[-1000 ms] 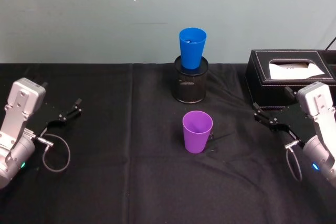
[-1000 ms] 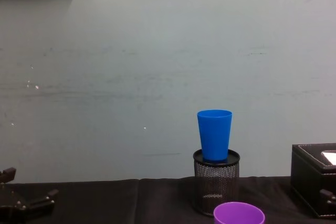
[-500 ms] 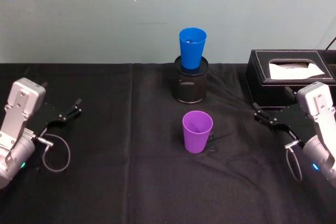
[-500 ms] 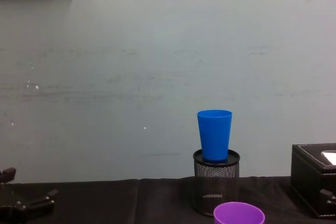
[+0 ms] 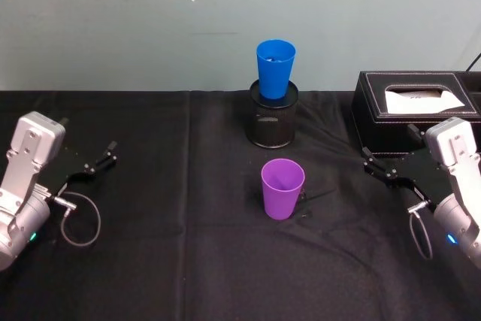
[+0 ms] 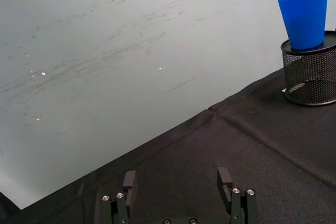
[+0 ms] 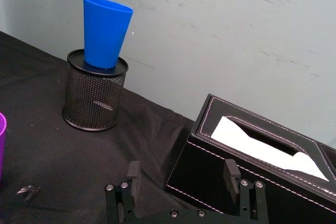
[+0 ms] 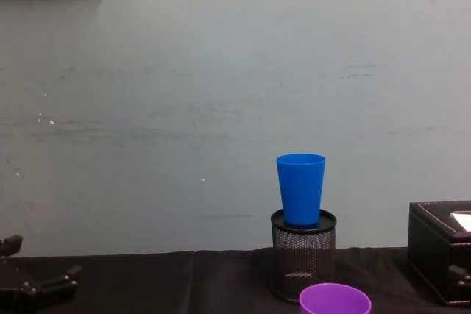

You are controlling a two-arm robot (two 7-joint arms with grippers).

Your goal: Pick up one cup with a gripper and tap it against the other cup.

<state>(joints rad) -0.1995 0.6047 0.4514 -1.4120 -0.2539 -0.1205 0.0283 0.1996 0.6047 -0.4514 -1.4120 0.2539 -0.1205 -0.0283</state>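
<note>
A black cloth (image 5: 188, 261) covers the table below a pale, scuffed grey-green wall (image 5: 113, 20), and near its left edge sits the left gripper (image 5: 101, 157), a black two-fingered clamp on a silver-grey arm, jaws spread wide and empty. In the middle the tapered purple plastic cup (image 5: 282, 188) stands upright on the cloth, well apart from both grippers, just in front of the black mesh pen holder (image 5: 273, 122), on whose flat top the bright blue plastic tumbler (image 5: 275, 68) stands. At the right, the right gripper (image 5: 373, 165) hovers beside the black stitched tissue box (image 5: 409, 103), jaws likewise wide apart, holding nothing.
</note>
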